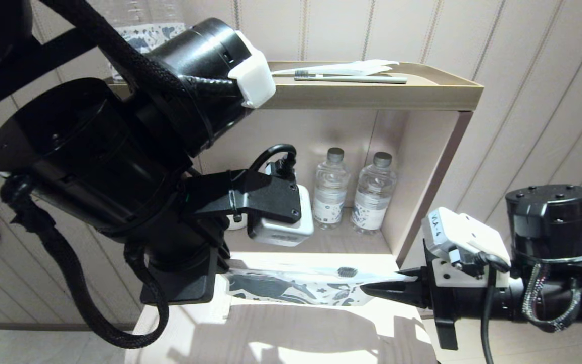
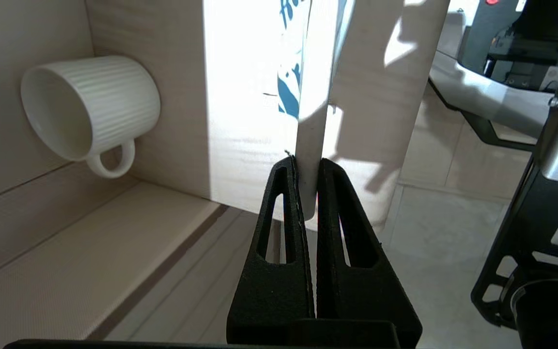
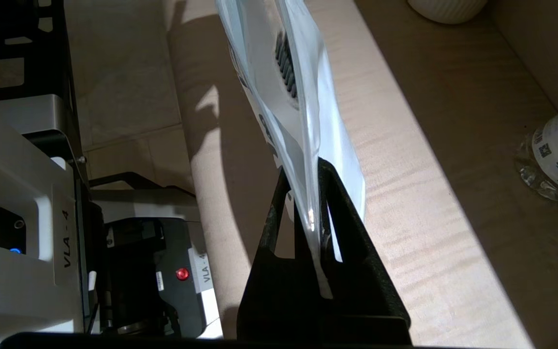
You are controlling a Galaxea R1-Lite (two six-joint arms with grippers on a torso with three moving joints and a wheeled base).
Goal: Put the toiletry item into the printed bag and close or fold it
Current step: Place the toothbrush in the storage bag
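Left gripper (image 2: 308, 169) clamped on one end of printed bag (image 1: 296, 288); right gripper (image 1: 372, 289) pinching the opposite end; bag stretched level between them above the shelf; toothbrush (image 1: 346, 272) inside, lengthwise, bristles toward right gripper.

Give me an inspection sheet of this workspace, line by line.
Surface: pale wooden shelf, partly sunlit.
Job's things: printed bag held up between both grippers; toothbrush bristle head showing at its top edge.
Clutter: two water bottles in the alcove; white mug standing upright; second toothbrush on top shelf.
Grippers: left gripper and right gripper each shut on a bag end.
Cables: braided black cable along left arm.
Surroundings: panelled wall.
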